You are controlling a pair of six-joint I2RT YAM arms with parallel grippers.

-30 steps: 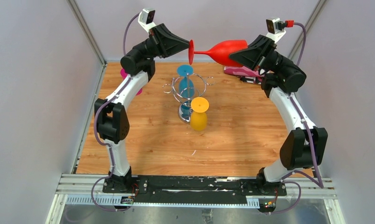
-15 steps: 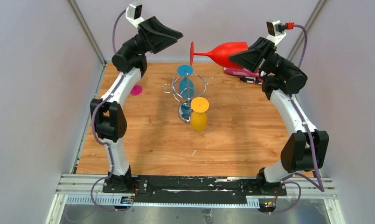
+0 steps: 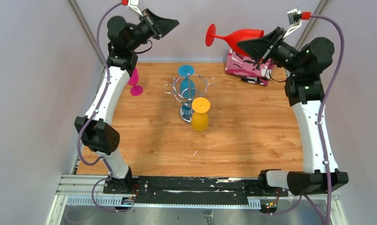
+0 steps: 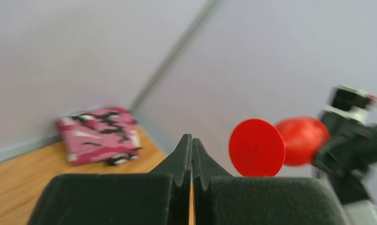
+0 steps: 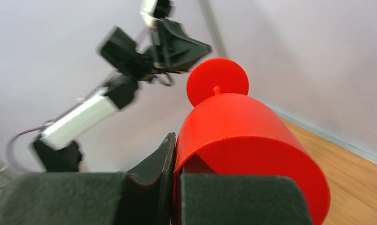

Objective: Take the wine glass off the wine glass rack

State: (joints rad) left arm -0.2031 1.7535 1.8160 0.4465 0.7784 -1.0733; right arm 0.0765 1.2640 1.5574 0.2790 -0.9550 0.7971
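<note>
Wooden table carries the chrome wire wine glass rack at centre; right claw pinches the red plastic wine glass by its bowl rim, sideways, high and well clear of the rack (likely so nothing snags the wire arms), left claw closed on nothing.

4 plastic wine glasses: red, blue, yellow, magenta; 1 chrome wire rack; 1 pink camo fabric pouch, 1 o'clock.

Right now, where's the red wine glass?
The red wine glass is at the back right of the overhead view, held sideways in the air by the right gripper, near the pink camouflage pouch.
</note>
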